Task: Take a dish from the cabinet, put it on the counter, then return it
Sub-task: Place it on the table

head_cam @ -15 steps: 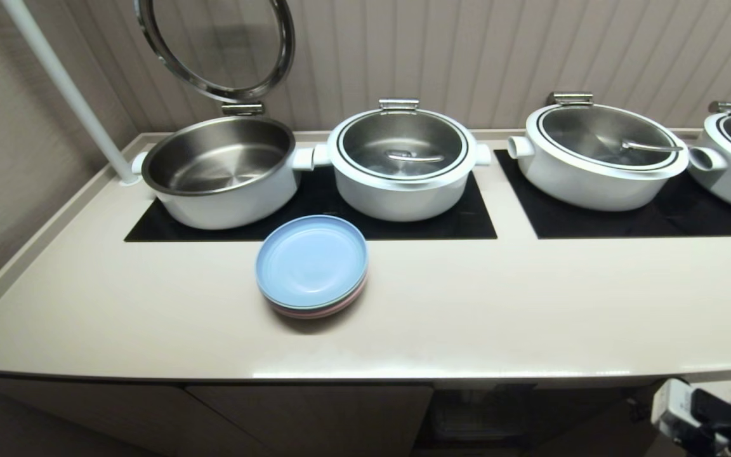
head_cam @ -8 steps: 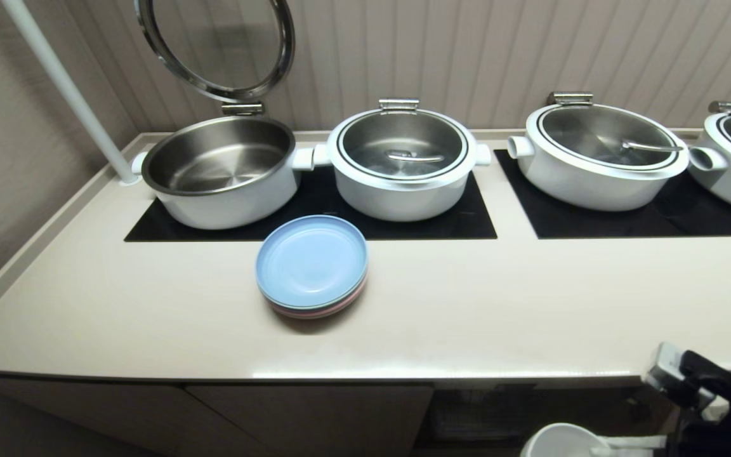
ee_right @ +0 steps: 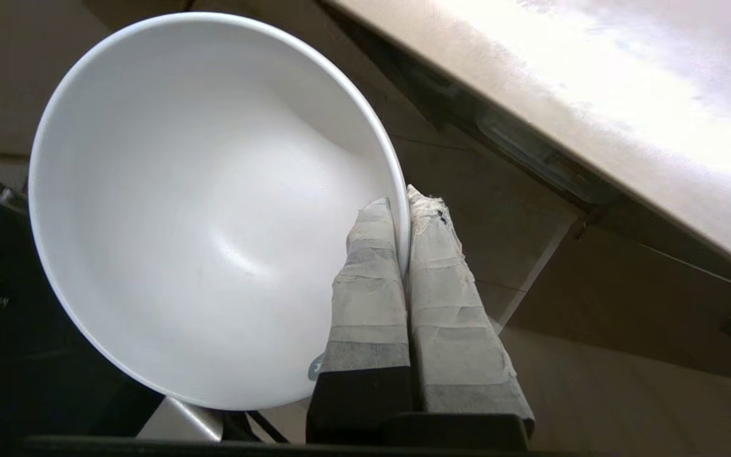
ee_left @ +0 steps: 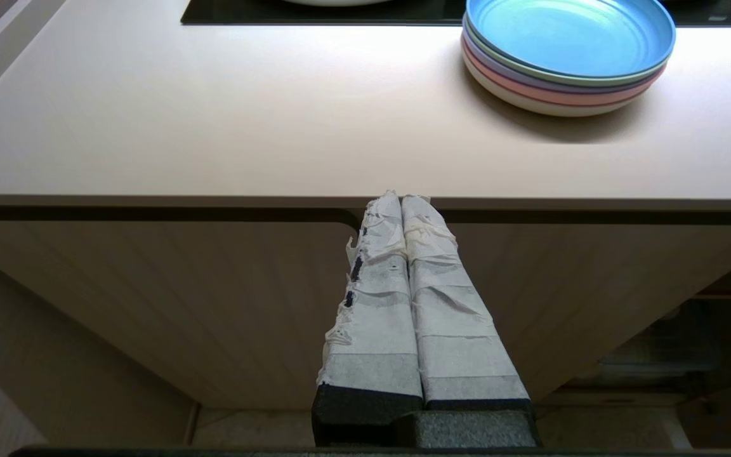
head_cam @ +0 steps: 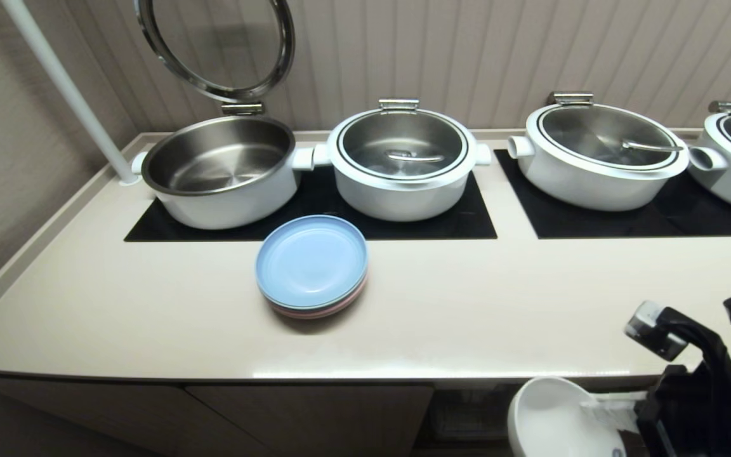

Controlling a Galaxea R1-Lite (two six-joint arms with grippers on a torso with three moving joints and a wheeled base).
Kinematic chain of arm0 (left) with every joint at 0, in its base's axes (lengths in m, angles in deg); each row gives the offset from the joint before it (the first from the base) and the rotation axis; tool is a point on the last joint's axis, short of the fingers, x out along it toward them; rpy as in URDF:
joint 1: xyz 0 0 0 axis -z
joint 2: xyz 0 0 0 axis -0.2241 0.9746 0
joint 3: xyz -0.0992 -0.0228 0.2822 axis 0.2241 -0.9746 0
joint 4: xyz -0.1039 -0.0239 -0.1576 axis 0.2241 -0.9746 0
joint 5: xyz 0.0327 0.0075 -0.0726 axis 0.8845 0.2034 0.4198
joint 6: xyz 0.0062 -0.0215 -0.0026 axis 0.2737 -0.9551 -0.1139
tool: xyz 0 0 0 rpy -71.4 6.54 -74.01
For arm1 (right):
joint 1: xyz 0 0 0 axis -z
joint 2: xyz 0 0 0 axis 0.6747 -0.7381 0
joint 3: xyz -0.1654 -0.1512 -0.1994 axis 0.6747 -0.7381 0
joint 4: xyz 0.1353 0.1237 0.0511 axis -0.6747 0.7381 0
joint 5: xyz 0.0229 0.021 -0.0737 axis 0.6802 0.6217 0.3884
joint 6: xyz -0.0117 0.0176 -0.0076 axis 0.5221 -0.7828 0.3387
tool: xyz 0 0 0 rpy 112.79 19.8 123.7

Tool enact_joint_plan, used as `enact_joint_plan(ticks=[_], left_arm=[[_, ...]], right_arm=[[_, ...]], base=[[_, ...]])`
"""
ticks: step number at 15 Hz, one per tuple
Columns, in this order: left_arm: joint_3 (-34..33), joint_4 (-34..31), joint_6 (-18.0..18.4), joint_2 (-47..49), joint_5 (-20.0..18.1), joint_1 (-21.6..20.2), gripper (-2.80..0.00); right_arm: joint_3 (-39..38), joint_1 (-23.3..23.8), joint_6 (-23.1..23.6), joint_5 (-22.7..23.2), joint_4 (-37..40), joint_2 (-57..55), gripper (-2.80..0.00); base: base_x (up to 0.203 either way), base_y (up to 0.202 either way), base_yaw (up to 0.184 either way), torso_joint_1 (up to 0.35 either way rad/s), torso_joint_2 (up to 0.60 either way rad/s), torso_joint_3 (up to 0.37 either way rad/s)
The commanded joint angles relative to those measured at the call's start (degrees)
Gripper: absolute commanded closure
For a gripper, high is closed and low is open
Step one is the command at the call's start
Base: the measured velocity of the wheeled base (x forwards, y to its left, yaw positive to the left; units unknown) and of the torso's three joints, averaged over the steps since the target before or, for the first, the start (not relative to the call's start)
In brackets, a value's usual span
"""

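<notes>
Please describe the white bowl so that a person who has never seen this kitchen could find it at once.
Find the long beige counter with its white pots. Below its front edge, toward the right end, the right gripper pinches the rim of the bowl in mid-air. It is deep, plain white and empty, unlike the flat stack of coloured plates on the counter.

Glossy white ceramic bowl (ee_right: 213, 209); smooth satin cream bench (head_cam: 150, 304); brushed steel pot (head_cam: 219, 168); wrinkled tape-wrapped claw fingers (ee_right: 368, 285); black glass hob (head_cam: 460, 219).
</notes>
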Motion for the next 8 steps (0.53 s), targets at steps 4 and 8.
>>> enact_joint_plan(ticks=[4, 8], left_arm=[[-0.01, 0.01, -0.02, 0.00, -0.01, 0.04, 0.00], [-0.01, 0.01, -0.02, 0.00, -0.06, -0.02, 0.00]], right_arm=[[6.30, 1.22, -7.69, -3.25, -0.03, -6.76, 0.00], [11.42, 1.24, -11.37, -8.13, 1.05, -10.36, 0.00]], base=[[0.000, 0.000, 0.000, 0.000, 0.00, 0.000], [0.000, 0.000, 0.000, 0.000, 0.00, 0.000]])
